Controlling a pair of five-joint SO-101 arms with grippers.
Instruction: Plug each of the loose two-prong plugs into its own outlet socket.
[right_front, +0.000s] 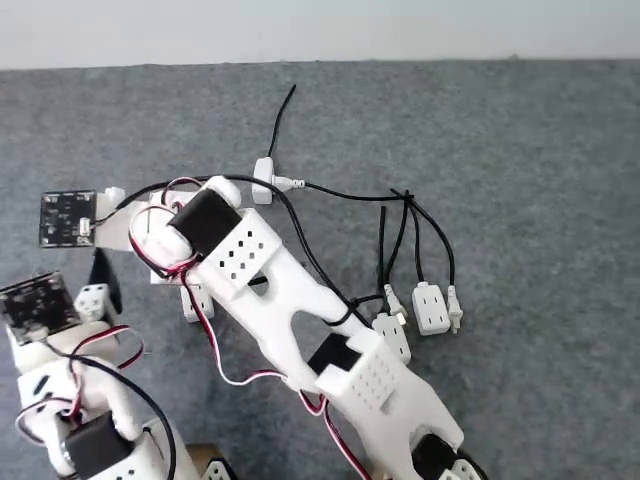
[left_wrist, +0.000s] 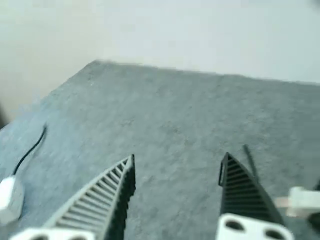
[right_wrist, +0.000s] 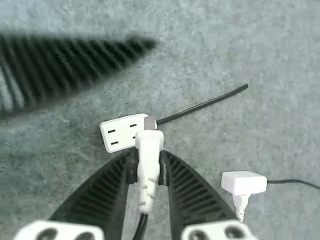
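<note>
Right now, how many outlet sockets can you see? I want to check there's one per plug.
3. One socket lies just past the plug in the right gripper; two more lie side by side on the carpet beside the long arm. The arm could hide others.

Work surface: grey felt-like mat (right_front: 540, 150), fibrous texture, running to the far edge. Behind it stands a plain white wall (right_front: 320, 30).
</note>
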